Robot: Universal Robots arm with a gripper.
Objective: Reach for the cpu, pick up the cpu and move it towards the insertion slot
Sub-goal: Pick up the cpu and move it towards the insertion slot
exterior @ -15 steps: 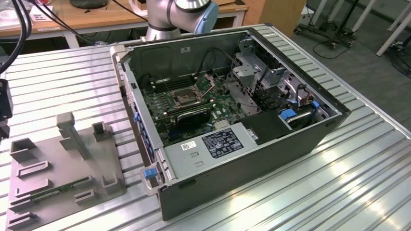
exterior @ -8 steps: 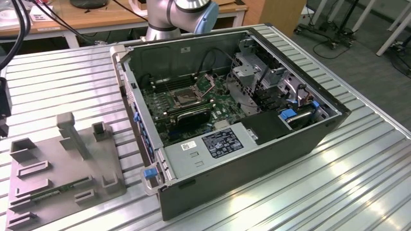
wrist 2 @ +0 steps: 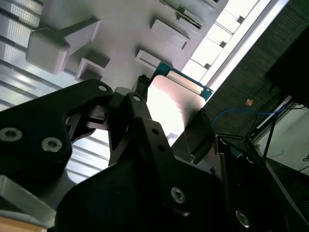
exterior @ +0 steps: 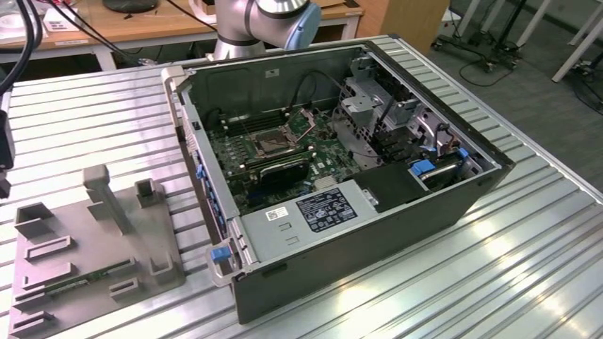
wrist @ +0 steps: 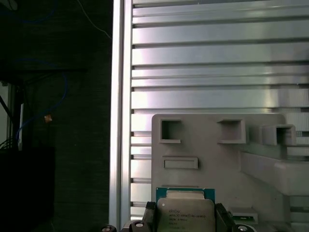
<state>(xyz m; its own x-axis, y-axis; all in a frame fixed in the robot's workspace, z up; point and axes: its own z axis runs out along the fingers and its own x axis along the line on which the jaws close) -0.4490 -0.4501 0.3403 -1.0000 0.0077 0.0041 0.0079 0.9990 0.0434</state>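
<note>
Under the hand (wrist: 186, 216) lies a ribbed metal counter (wrist: 203, 58), its slats glaring with pale reflected light. Beside the hand, just past the counter's edge, the floor (wrist: 82, 159) is dark carpet. In the second wrist view a blue cable (wrist 2: 241, 112) loops across it. In the exterior view a wooden desk (exterior: 141, 25) strung with black cables stands beyond the counter. Wheeled stand legs (exterior: 490, 53) rest on the grey floor at the exterior view's right.
</note>
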